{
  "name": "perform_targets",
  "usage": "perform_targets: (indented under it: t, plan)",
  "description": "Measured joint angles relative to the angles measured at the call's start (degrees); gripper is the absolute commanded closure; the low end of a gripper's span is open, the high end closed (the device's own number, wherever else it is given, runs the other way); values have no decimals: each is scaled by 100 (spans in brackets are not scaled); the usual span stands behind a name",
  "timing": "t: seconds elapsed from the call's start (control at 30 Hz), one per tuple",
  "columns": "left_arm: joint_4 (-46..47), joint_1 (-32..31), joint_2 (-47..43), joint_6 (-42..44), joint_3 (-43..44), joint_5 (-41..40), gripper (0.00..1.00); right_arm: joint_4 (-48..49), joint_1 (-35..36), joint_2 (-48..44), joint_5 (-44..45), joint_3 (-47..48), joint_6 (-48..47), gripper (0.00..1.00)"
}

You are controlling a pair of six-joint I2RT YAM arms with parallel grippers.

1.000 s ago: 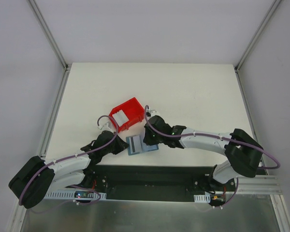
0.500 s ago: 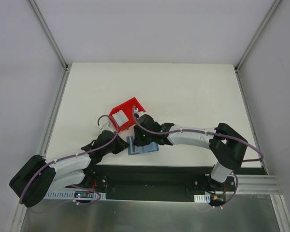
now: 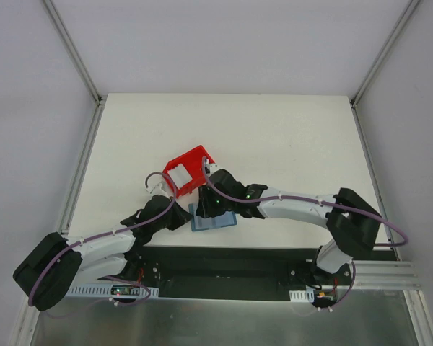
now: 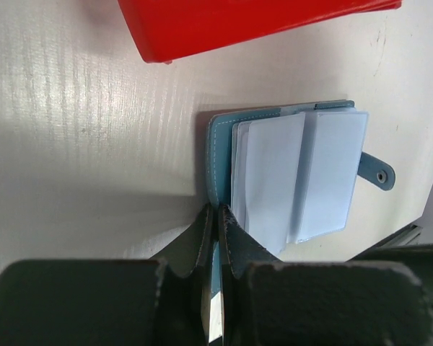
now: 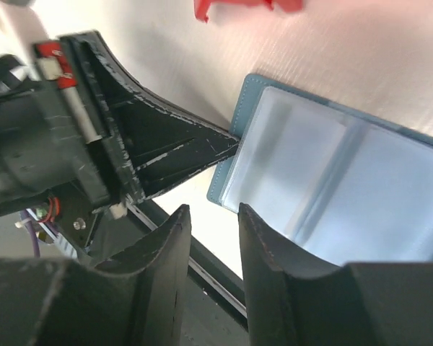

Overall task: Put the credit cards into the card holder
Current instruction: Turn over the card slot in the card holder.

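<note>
Card holder (image 4: 296, 176) lies open on the table (image 4: 79, 115), just beside the red bin (image 4: 252, 21).

Left wrist view: the cover is teal with pale edge stitching. Lighter blue sleeves fan up from it, and a snap tab (image 4: 379, 174) projects from one end; the tab shows in this view only. The left gripper (image 4: 215, 213) has its fingers clamped on the cover's left short edge.

Right wrist view: the right gripper (image 5: 212, 216) is near that clamped edge. Its fingers are narrowly apart with nothing between them. The left fingers are seen side-on at the middle of the holder's short edge.

Top external view: the arms hide most of the holder. Only here does the bin's interior show, with the white credit cards (image 3: 178, 175) inside.
</note>
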Motion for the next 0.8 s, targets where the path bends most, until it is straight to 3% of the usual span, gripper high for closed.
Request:
perform_targets:
  t: [0.27,0.43,0.8]
  plan:
    - [-151,0,-313,0,-118,-4,100,-50,-581,-1228,603,-680,24,54]
    - [-236,0,-413,2,-142,-9,100,-297,-901,-1246,518,-719,48,55]
    - [-232,0,-315,33,-90,-7,100,-273,-577,-601,234,-883,286,58]
